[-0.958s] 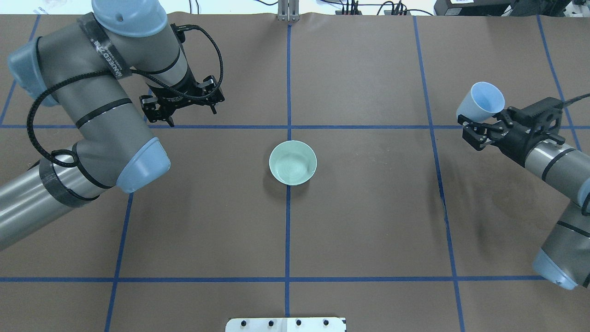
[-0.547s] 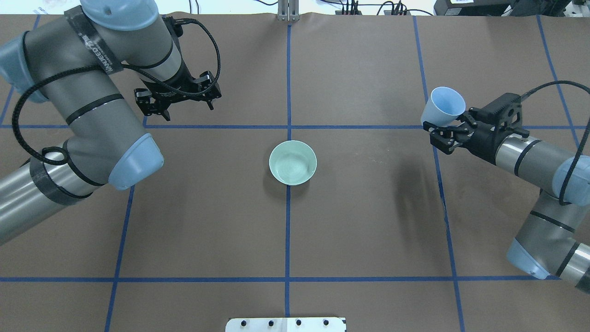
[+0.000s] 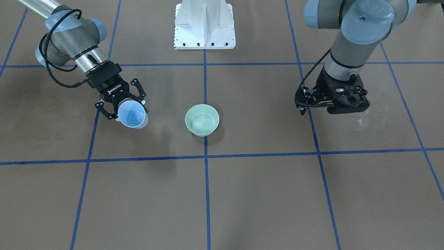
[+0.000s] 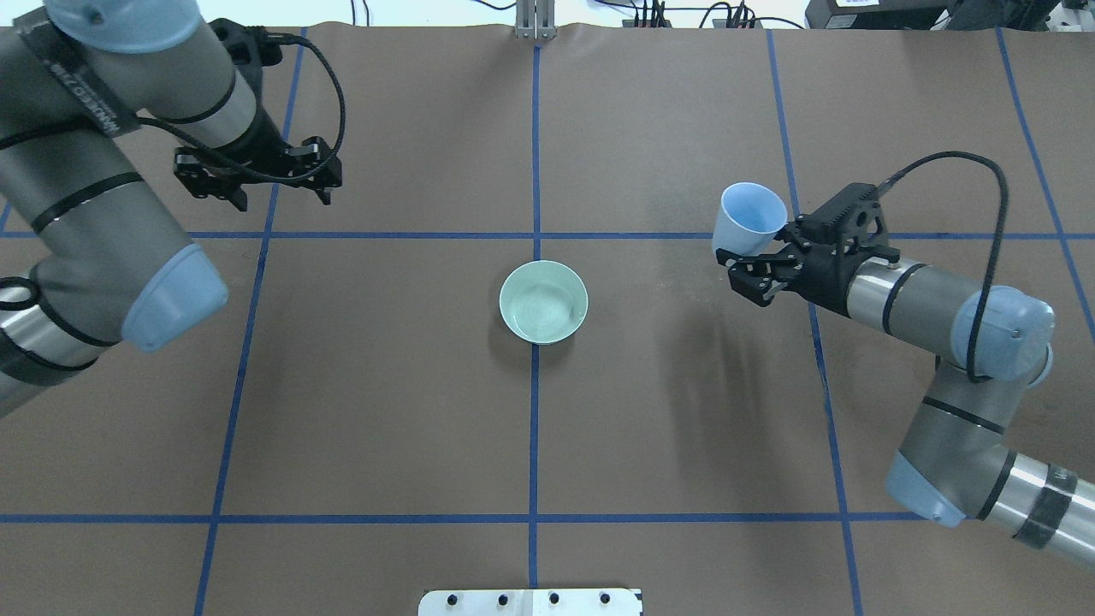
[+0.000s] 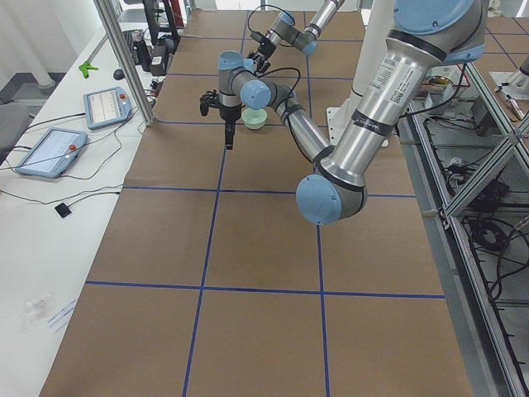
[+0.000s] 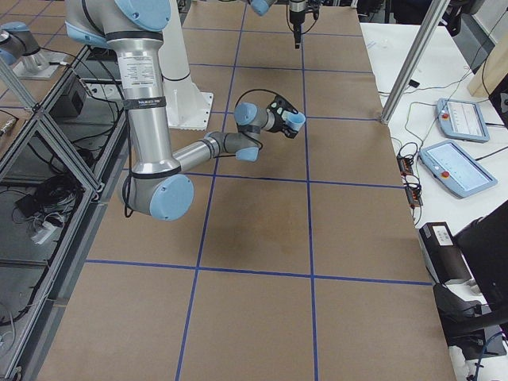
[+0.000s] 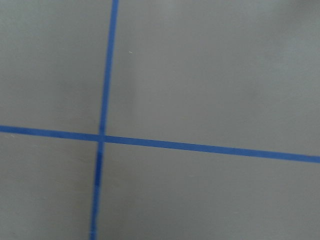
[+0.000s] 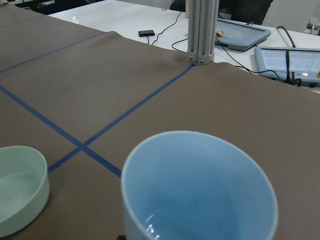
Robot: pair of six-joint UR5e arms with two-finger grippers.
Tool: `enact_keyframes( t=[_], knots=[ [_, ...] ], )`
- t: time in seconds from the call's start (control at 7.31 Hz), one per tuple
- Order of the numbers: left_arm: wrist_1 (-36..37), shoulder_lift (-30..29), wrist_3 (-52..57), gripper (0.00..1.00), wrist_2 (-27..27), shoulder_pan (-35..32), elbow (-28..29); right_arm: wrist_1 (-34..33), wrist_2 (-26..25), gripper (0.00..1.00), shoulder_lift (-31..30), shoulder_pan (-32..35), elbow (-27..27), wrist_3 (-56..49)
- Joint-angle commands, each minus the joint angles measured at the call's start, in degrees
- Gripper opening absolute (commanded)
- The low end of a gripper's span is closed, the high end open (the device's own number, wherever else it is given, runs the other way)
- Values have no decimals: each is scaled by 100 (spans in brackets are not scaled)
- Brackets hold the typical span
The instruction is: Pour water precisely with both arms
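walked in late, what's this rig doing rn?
Two-arm pouring setup. The right tool is shut on a light-blue cup, held off the table to one side of the pale-green bowl at the centre. The cup is not over the bowl, so no pour is under way. A glint low in the cup could be water. The left tool is open and empty, above bare table near a blue tape crossing, well away from the bowl.

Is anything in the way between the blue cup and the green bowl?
Nothing visible. Between the blue cup, held by the right gripper, and the green bowl lies only bare brown table with blue tape lines. The left gripper hangs off on the bowl's other side.
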Motion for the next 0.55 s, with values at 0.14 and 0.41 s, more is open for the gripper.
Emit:
enact_keyframes(
  t=[0.14, 0.41],
  knots=[
    [13, 101, 478, 100, -32, -294, -51, -1740, -162, 0, 501, -647, 526, -287],
    [13, 311, 1024, 100, -41, -549, -52, -2338, 169, 0, 861, -683, 526, -647]
  ],
)
